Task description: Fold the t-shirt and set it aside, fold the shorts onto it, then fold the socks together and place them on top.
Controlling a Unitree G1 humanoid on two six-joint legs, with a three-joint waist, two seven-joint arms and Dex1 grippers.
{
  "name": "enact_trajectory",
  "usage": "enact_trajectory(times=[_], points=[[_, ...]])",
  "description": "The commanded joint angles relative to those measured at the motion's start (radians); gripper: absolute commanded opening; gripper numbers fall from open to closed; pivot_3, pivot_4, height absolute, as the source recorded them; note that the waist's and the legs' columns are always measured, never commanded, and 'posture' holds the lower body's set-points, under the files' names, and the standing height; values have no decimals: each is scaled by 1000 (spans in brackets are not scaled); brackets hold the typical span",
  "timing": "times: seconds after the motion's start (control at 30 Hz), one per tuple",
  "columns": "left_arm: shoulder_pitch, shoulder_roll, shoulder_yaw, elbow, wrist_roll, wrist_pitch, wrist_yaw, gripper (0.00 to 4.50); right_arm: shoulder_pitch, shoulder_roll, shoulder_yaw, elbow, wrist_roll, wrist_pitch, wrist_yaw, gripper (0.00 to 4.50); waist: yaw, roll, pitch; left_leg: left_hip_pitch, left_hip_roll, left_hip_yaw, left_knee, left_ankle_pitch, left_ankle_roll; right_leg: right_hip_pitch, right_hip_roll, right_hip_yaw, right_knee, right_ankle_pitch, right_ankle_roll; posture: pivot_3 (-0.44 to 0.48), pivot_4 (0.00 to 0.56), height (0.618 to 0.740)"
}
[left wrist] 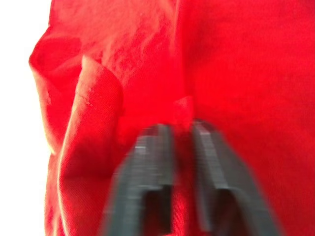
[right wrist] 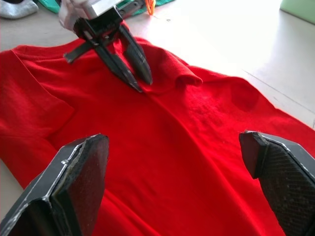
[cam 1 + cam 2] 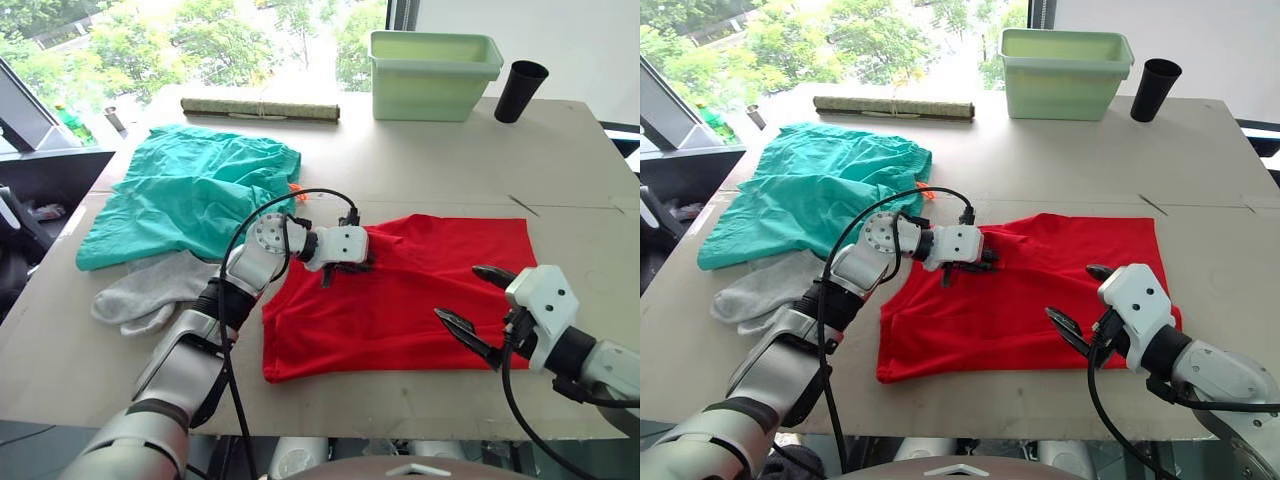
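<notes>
t-shirt (image 3: 410, 290) lies long axis left-right between the arms; left gripper (image 3: 352, 266) pinches its far-left fold, right gripper (image 3: 478, 305) gapes empty.

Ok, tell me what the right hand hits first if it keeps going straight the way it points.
Most likely the t-shirt: the open right hand points down over the red cloth, toward the left hand pinching a fold farther on. Depth is hard to judge.

Your arms are silver-grey with black joints; white wrist blocks carry dark screws, looping black cables, and black pointed jaws.
</notes>
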Motion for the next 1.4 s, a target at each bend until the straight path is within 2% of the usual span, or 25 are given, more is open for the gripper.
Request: enact_trajectory(times=[0.03,0.17,0.3,0.43,0.57,0.67,0.83,1.13,1.27,1.4], points=[[-27,4,34,-24,-38,18,-22,61,8,-11,-20,-40,8,-24,-12,4500,0,0,0,0,0,0,0,0,0,0,0,0,0,0,0,0,150,740],[-26,2,73,-33,-102,68,-53,61,5,-12,-30,-40,6,-10,-8,4500,-1,0,0,0,0,0,0,0,0,0,0,0,0,0,0,0,150,740],[-7,14,165,-106,-263,190,-124,61,-11,-34,-53,-20,-9,32,5,4500,-1,0,0,0,0,0,0,0,0,0,0,0,0,0,0,0,150,740],[32,50,236,-176,-377,243,-190,61,-56,-99,-51,48,-60,64,34,4500,-2,0,0,0,1,0,0,0,0,0,0,0,0,0,0,0,150,740],[74,76,290,-235,-442,286,-192,61,-132,-167,-39,134,-102,77,76,4500,-3,0,0,1,1,1,1,0,0,0,0,1,0,0,0,0,150,740],[137,103,356,-349,-551,363,-193,61,-253,-295,76,265,-227,57,137,4500,-5,1,0,1,1,1,1,0,0,0,0,1,0,0,0,0,150,740],[198,148,431,-451,-647,465,-155,61,-387,-349,199,392,-342,43,189,4500,-1,1,0,0,2,0,0,0,0,0,-1,0,-1,0,0,0,150,740],[278,168,499,-549,-693,534,-31,61,-571,-326,402,625,-580,-5,224,4500,-2,2,1,0,2,1,1,0,0,0,-2,1,-1,0,0,0,150,740],[295,150,499,-582,-706,550,24,61,-587,-332,437,665,-649,-9,251,4500,-2,2,1,0,2,1,1,0,0,0,-2,1,-1,0,0,0,150,740],[300,139,499,-593,-712,561,65,61,-568,-341,415,650,-657,18,299,4500,-3,2,1,0,2,1,1,0,-1,0,-2,1,-1,0,0,0,150,740]])
